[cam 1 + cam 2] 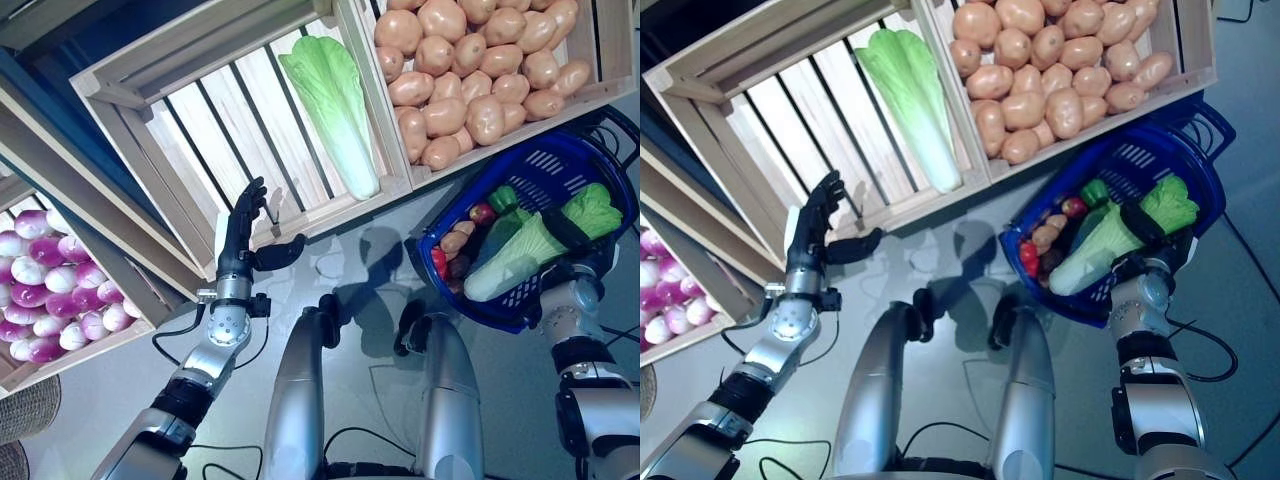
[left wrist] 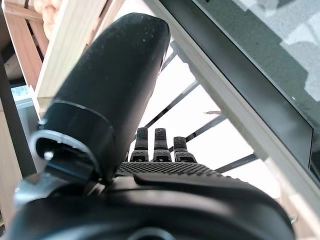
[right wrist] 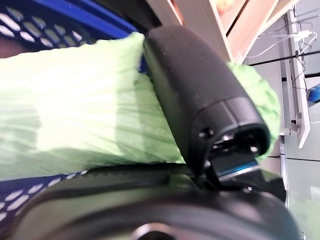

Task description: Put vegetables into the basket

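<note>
From my station I see the right hand wrapped around a napa cabbage, thumb across its leafy green end, while the cabbage lies slantwise in the blue basket with its pale stalk end pointing down toward the basket's near rim. Under and beside it in the basket are small potatoes, something red, and another green vegetable. The left hand hangs empty, fingers straight and thumb spread, just at the front lip of the slatted wooden crate. A second napa cabbage lies in that crate against its right wall. The neighbouring crate holds potatoes; purple-and-white turnips fill a lower crate at left. I can read no labels or writing anywhere.
</note>
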### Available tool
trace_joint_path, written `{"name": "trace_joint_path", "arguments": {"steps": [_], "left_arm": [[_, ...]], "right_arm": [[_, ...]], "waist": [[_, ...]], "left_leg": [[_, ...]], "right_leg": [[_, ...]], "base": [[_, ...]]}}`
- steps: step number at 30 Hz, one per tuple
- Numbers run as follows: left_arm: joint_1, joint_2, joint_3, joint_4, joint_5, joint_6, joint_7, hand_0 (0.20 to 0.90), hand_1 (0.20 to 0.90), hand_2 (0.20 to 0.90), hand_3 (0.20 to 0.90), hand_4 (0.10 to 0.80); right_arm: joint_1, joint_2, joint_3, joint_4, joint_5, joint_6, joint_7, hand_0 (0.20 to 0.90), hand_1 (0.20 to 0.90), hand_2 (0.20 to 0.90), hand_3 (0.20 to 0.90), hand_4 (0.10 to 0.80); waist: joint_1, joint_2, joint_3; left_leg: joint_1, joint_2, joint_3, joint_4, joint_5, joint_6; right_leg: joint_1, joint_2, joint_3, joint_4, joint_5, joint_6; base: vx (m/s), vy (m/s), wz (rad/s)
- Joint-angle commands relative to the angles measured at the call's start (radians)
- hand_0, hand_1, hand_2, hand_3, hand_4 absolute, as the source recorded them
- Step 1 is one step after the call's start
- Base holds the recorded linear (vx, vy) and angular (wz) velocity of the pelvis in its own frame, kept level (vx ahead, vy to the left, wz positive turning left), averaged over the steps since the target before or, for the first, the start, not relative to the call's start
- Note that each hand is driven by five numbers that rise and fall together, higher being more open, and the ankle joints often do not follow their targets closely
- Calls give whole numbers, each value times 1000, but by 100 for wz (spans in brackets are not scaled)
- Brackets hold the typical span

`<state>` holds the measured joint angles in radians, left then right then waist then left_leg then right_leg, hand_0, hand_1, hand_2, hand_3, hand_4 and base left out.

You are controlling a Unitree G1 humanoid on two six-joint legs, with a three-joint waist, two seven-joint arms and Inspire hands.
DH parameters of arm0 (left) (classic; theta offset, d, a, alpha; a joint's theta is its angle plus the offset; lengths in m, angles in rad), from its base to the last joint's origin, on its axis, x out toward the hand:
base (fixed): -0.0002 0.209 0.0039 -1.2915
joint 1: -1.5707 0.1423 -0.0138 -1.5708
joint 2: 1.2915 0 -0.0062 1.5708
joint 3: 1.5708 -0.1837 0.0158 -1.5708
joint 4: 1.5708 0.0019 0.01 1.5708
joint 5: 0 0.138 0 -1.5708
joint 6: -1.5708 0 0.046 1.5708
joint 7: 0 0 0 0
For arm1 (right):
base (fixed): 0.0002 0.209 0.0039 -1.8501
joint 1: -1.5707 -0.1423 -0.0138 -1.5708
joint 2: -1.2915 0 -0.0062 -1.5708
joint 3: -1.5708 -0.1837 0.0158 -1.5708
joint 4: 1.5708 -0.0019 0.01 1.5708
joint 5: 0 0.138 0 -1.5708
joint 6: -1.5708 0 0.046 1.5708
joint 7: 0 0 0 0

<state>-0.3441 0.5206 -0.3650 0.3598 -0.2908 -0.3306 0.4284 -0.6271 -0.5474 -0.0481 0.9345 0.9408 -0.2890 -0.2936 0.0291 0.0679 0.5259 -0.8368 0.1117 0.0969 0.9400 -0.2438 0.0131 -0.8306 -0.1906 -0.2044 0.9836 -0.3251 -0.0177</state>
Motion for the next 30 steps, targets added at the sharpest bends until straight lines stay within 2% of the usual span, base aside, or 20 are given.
{"name": "trace_joint_path", "arguments": {"steps": [1,2,6,7,12,16,20,25,30], "left_arm": [[-40,12,82,-141,-39,-161,-10,900,900,900,900,800],[-39,8,83,-141,-50,-160,-17,900,900,900,900,800],[-45,3,92,-169,-126,-139,-61,900,900,900,900,800],[-43,0,92,-172,-137,-137,-66,900,900,900,900,800],[-32,-8,107,-190,-168,-150,-93,900,900,900,900,800],[-38,-7,118,-218,-126,-157,-82,900,900,900,900,800],[-54,0,137,-227,-121,-128,-47,900,900,900,900,800],[-96,-44,162,-154,-334,-16,-77,900,900,900,900,800],[-126,-114,170,-131,-455,22,-122,900,900,900,900,800]], "right_arm": [[7,-77,-22,-95,2,-85,19,900,900,900,900,800],[11,-72,-22,-91,2,-83,28,900,900,900,900,800],[30,-63,-27,-108,-6,-81,44,900,900,900,900,800],[36,-61,-24,-112,-9,-80,41,900,900,900,900,800],[58,-62,-21,-131,-42,-64,35,900,900,900,900,800],[87,-65,-15,-168,-78,-74,-37,900,900,900,900,800],[124,-44,-37,-244,-107,-130,-100,900,900,900,900,800],[139,15,-25,-408,-238,-136,-127,900,900,900,900,800],[176,75,19,-506,-268,-114,-68,900,900,900,900,800]], "waist": [[-1,-28,-6],[0,-29,-6],[-2,-32,-6],[-3,-34,-6],[-6,-39,-6],[-15,-45,-6],[-30,-53,-6],[-60,-60,-6],[-91,-72,-6]], "left_leg": [[68,-22,-3,76,-101,41],[91,-24,-3,61,-100,36],[86,-20,-6,89,-88,36],[109,-22,-6,70,-84,30],[142,-13,-3,53,-66,23],[172,-3,3,29,-56,21],[204,1,15,-9,-47,21],[193,14,35,-4,-40,25],[200,25,58,-26,-34,25]], "right_leg": [[119,22,-28,-42,8,-50],[142,26,-28,-59,11,-45],[142,28,-33,-42,9,-54],[164,32,-31,-62,13,-48],[203,39,-37,-88,18,-51],[235,46,-34,-117,29,-52],[261,54,-26,-151,44,-46],[234,62,-4,-138,49,-42],[223,72,23,-151,59,-34]], "base": [[69,-10,-4],[70,-5,-5],[25,4,-1],[66,19,2],[43,35,4],[42,48,-1],[34,41,-4],[4,56,-12],[28,58,-11]]}}
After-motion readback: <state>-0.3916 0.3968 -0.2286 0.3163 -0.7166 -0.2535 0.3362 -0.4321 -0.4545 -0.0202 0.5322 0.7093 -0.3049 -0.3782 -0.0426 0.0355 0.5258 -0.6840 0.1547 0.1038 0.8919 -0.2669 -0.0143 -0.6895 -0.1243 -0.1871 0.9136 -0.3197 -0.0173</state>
